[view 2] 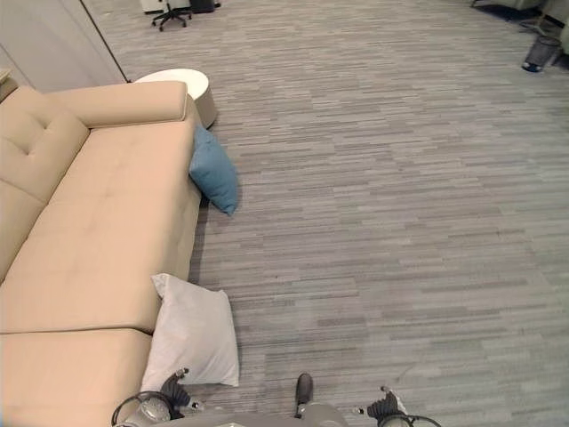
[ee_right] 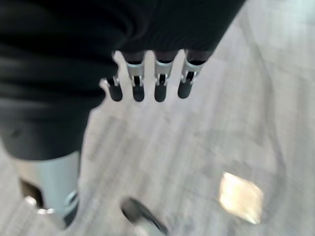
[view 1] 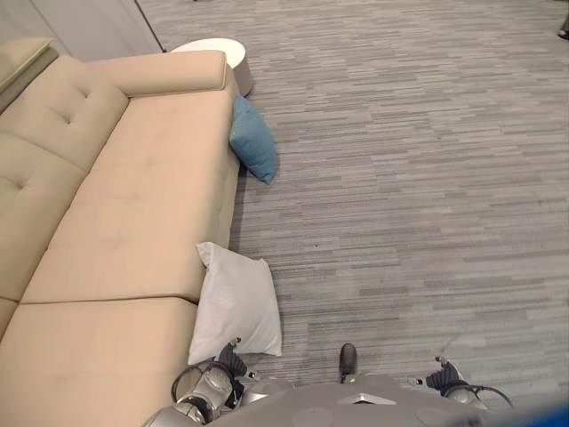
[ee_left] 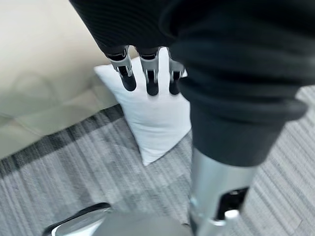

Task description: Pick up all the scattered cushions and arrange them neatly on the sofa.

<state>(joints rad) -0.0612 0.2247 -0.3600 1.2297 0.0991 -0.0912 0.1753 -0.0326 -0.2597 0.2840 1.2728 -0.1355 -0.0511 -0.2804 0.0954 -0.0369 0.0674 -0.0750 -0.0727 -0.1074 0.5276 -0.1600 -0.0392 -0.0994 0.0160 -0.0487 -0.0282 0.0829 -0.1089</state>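
Note:
A white cushion stands on the grey carpet, leaning against the front of the beige sofa. Farther along, a blue cushion leans on the same sofa front near the armrest. My left hand hangs just above and near the white cushion, fingers straight, holding nothing. It shows low in the eye views. My right hand hangs over bare carpet with straight fingers, away from both cushions, at the bottom right.
A round white side table stands past the sofa's armrest. An office chair and a dark bin stand far off. Wide open carpet lies to the right of the sofa.

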